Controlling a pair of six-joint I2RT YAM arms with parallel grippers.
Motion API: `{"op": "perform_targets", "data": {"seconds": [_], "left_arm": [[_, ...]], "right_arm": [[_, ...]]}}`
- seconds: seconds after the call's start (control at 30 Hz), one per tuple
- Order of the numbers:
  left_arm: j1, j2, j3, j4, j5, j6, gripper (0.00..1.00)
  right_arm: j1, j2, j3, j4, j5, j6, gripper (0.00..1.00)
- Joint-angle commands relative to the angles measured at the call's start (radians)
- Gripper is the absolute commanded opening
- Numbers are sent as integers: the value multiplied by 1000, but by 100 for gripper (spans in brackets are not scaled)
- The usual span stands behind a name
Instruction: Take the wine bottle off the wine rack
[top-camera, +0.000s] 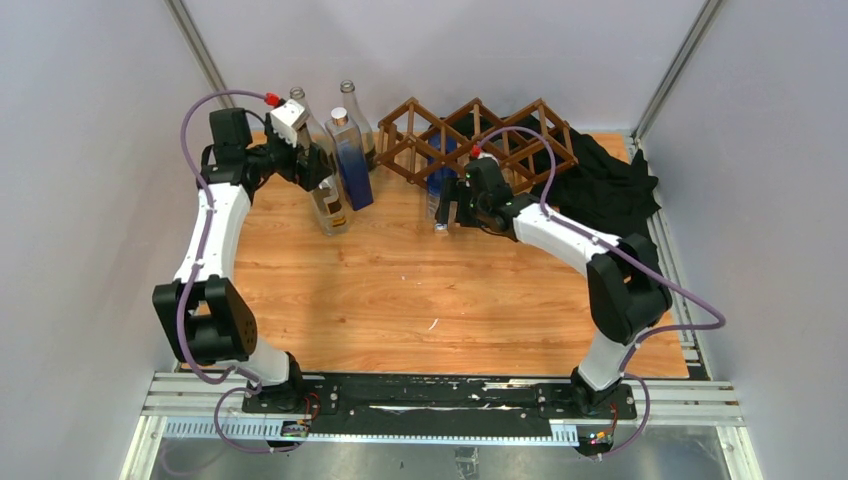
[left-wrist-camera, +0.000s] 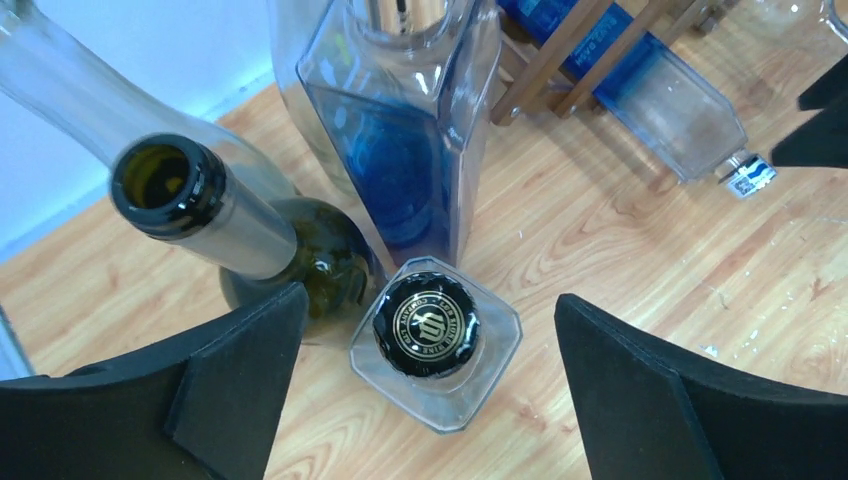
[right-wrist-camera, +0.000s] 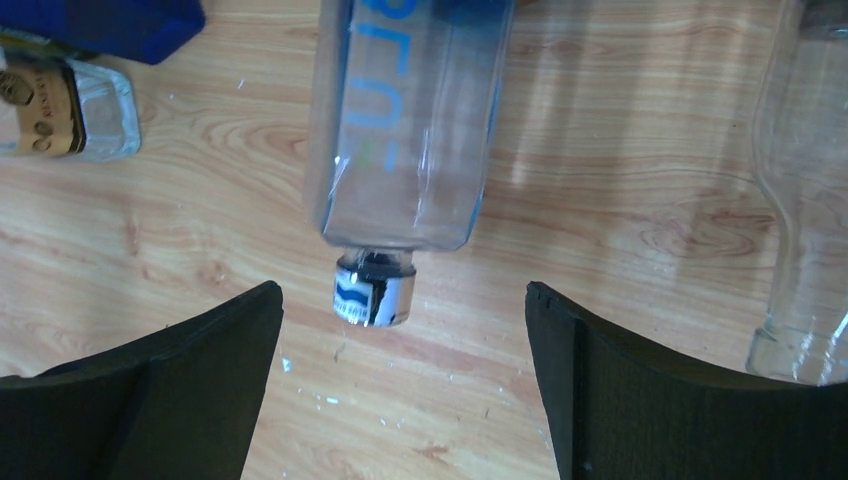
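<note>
Evidently the wine bottle (right-wrist-camera: 405, 130) lies in the wine rack (top-camera: 455, 120), neck out over the bench (top-camera: 400, 290), so the right jaws hang wide open at its cap (right-wrist-camera: 373, 290); the left jaws gape above a standing bottle (left-wrist-camera: 430, 325)

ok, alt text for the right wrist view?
The open right gripper frames the silver-capped neck of a clear, blue-lettered bottle pointing at the camera above the wooden table. Another clear bottle sits at the right edge.

Left arm (top-camera: 215, 230), right arm (top-camera: 560, 235): white links, black joints, purple cables (top-camera: 184, 130), black claw fingers (left-wrist-camera: 150, 400).
</note>
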Motion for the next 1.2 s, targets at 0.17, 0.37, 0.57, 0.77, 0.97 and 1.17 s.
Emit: {"op": "perform_targets", "data": {"seconds": [0.17,0.37,0.57,0.77,0.97,1.17], "left_arm": [[6,-82,101,-122,-33,-55,100],[6,-156,90,-159,-89,-106,100],[6,-176,72,-193,-162,-83,100],[6,-226,28,-143,-190,-115,100],[6,-222,37,-201,-144,-81,100],[4,-206,28,-246,-84,-48,100]], "right_arm": [[-41,131,67,175,72,133,92],[-57,220,102,238,39,167,91],[-68,294,114,303,12,210,88],[-69,328,92,375,6,236,81],[-69,308,47,429,-27,242,58],[-69,270,-1,448,-63,259,36]]}}
